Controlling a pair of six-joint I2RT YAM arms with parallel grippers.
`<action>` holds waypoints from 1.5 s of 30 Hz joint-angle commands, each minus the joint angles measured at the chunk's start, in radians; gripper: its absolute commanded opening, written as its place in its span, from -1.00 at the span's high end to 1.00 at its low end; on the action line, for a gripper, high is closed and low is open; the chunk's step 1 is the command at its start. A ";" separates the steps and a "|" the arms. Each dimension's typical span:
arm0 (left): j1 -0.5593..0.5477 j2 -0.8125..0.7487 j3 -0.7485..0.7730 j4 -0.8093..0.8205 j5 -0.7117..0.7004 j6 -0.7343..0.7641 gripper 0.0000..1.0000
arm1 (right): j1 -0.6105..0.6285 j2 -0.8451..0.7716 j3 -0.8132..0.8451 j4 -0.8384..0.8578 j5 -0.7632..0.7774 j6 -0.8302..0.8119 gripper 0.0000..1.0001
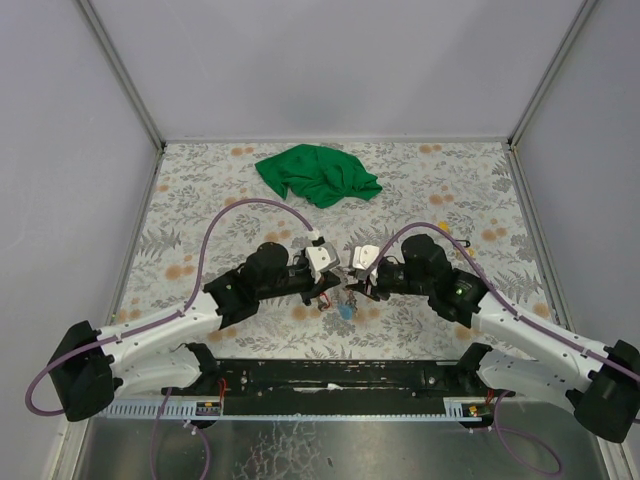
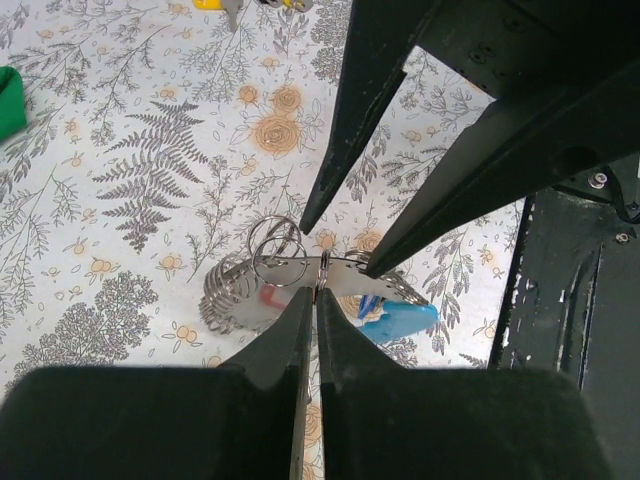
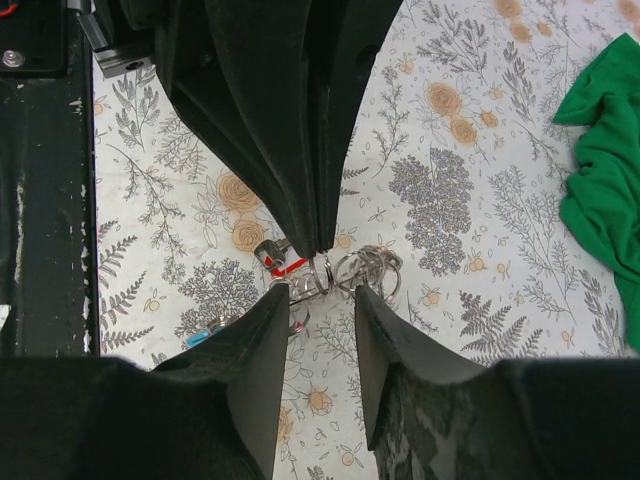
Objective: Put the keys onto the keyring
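The keyring [image 2: 240, 292] is a cluster of thin grey metal loops held well above the table; it also shows in the right wrist view [image 3: 366, 270]. My left gripper [image 2: 318, 290] is shut on one thin loop of it. My right gripper [image 3: 320, 295] is open, its fingers [image 2: 372, 262] either side of the loops, facing the left gripper. The red-tagged key [image 2: 268, 297] hangs by the loops and shows in the right wrist view [image 3: 285, 266]. The light blue-tagged key [image 2: 402, 320] lies below them. In the top view both grippers meet at the table's near middle [image 1: 342, 286], above the blue key [image 1: 346, 311].
A crumpled green cloth [image 1: 318, 175] lies at the back middle of the floral tabletop. The black base rail [image 1: 330, 375] runs along the near edge. A small yellow item [image 2: 215, 3] shows at the top edge of the left wrist view.
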 commanded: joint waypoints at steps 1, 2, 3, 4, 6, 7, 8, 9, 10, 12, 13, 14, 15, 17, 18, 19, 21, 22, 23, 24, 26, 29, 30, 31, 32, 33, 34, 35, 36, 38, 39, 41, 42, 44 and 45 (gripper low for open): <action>-0.009 -0.019 0.030 -0.017 -0.020 0.028 1.00 | 0.001 0.005 0.049 0.002 -0.020 -0.025 0.24; -0.010 -0.020 0.028 -0.012 -0.020 0.028 1.00 | 0.002 0.007 0.047 0.010 -0.028 -0.025 0.25; -0.011 -0.022 0.026 -0.009 -0.017 0.028 1.00 | 0.002 0.011 0.047 0.015 -0.032 -0.025 0.26; -0.011 -0.025 0.025 -0.006 -0.015 0.029 1.00 | 0.002 0.015 0.048 0.020 -0.033 -0.027 0.27; -0.011 -0.030 0.020 0.004 -0.007 0.027 1.00 | 0.002 0.022 0.049 0.030 -0.033 -0.033 0.30; -0.011 -0.032 0.018 0.006 -0.004 0.028 1.00 | 0.002 0.026 0.049 0.037 -0.036 -0.034 0.31; -0.011 -0.032 0.018 0.008 -0.002 0.026 1.00 | 0.002 0.030 0.050 0.042 -0.042 -0.035 0.32; -0.012 -0.033 0.017 0.010 0.000 0.025 1.00 | 0.001 0.036 0.051 0.048 -0.049 -0.034 0.33; -0.011 -0.034 0.015 0.013 0.001 0.025 1.00 | 0.001 0.041 0.051 0.054 -0.055 -0.036 0.34; -0.011 -0.035 0.013 0.018 0.004 0.024 1.00 | 0.002 0.051 0.050 0.069 -0.059 -0.037 0.36; -0.011 -0.035 0.012 0.019 0.009 0.025 1.00 | 0.002 0.055 0.049 0.078 -0.061 -0.037 0.36; -0.011 -0.037 0.009 0.021 0.010 0.025 1.00 | 0.002 0.058 0.046 0.087 -0.061 -0.036 0.37; -0.011 -0.038 0.009 0.022 0.013 0.026 1.00 | 0.001 0.061 0.045 0.097 -0.063 -0.037 0.37; -0.011 -0.039 0.007 0.022 0.014 0.025 1.00 | 0.002 0.065 0.042 0.112 -0.063 -0.040 0.38; -0.011 -0.039 0.008 0.023 0.015 0.026 1.00 | 0.002 0.066 0.042 0.114 -0.061 -0.041 0.38; -0.011 -0.039 0.007 0.022 0.016 0.026 1.00 | 0.001 0.066 0.041 0.118 -0.059 -0.043 0.39; -0.011 -0.038 0.005 0.024 0.017 0.027 1.00 | 0.002 0.064 0.038 0.126 -0.059 -0.045 0.39; -0.011 -0.039 0.005 0.024 0.017 0.027 1.00 | 0.001 0.061 0.036 0.129 -0.056 -0.046 0.39; -0.012 -0.040 0.004 0.024 0.016 0.027 1.00 | 0.001 0.058 0.034 0.130 -0.052 -0.047 0.39; -0.012 -0.041 0.003 0.025 0.016 0.028 1.00 | 0.001 0.056 0.032 0.131 -0.046 -0.050 0.39; -0.011 -0.044 0.000 0.028 0.016 0.030 1.00 | 0.001 0.050 0.025 0.131 -0.029 -0.055 0.39; -0.011 -0.047 -0.005 0.030 0.015 0.031 1.00 | 0.002 0.040 0.018 0.131 -0.023 -0.061 0.39; -0.011 -0.047 -0.005 0.032 0.014 0.033 1.00 | 0.001 0.038 0.018 0.130 -0.024 -0.066 0.39; -0.011 -0.047 -0.005 0.032 0.013 0.034 1.00 | 0.002 0.037 0.018 0.127 -0.023 -0.071 0.39; -0.012 -0.047 -0.005 0.030 0.015 0.036 1.00 | 0.002 0.037 0.020 0.122 -0.021 -0.077 0.39; -0.011 -0.048 -0.006 0.031 0.017 0.036 1.00 | 0.002 0.038 0.021 0.117 -0.020 -0.082 0.39; -0.012 -0.048 -0.007 0.031 0.020 0.038 1.00 | 0.002 0.039 0.022 0.113 -0.021 -0.088 0.38; -0.012 -0.048 -0.008 0.032 0.024 0.041 1.00 | 0.001 0.039 0.024 0.110 -0.023 -0.091 0.38; -0.011 -0.051 -0.010 0.034 0.027 0.042 1.00 | 0.002 0.041 0.025 0.108 -0.026 -0.094 0.37; -0.011 -0.053 -0.012 0.033 0.032 0.047 1.00 | 0.002 0.044 0.028 0.106 -0.023 -0.104 0.35; -0.010 -0.055 -0.014 0.034 0.034 0.048 1.00 | 0.002 0.046 0.031 0.101 -0.023 -0.109 0.34; -0.011 -0.060 -0.017 0.037 0.040 0.052 1.00 | 0.001 0.054 0.038 0.090 -0.022 -0.118 0.32; -0.011 -0.062 -0.021 0.042 0.042 0.052 1.00 | 0.001 0.057 0.041 0.086 -0.024 -0.123 0.32; -0.012 -0.064 -0.023 0.043 0.044 0.056 1.00 | 0.001 0.063 0.045 0.082 -0.030 -0.128 0.32; -0.011 -0.065 -0.024 0.044 0.045 0.057 1.00 | 0.001 0.067 0.047 0.079 -0.031 -0.130 0.32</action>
